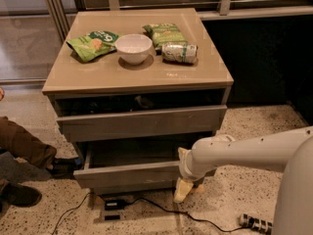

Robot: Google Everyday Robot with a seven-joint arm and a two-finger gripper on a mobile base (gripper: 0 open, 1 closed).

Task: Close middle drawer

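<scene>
The middle drawer (129, 174) is the lower pulled-out grey wood-grain drawer. Its plain front stands out from the cabinet and its bare inside shows behind it. My gripper (184, 189) hangs on the white arm (234, 153) at the right end of that drawer front, fingers pointing down toward the floor. A taller, wider grey drawer front (142, 123) above it also stands out a little, with a dark gap over it. A narrow grey front (137, 187) shows just under the middle drawer.
On the cabinet top (102, 75) lie a white bowl (133, 48), two green snack bags (93, 44) (164, 34) and a can on its side (180, 53). A person's leg and shoes (22, 153) are at the left. A black cable and small box (113, 205) lie on the floor, with a power strip (254, 223).
</scene>
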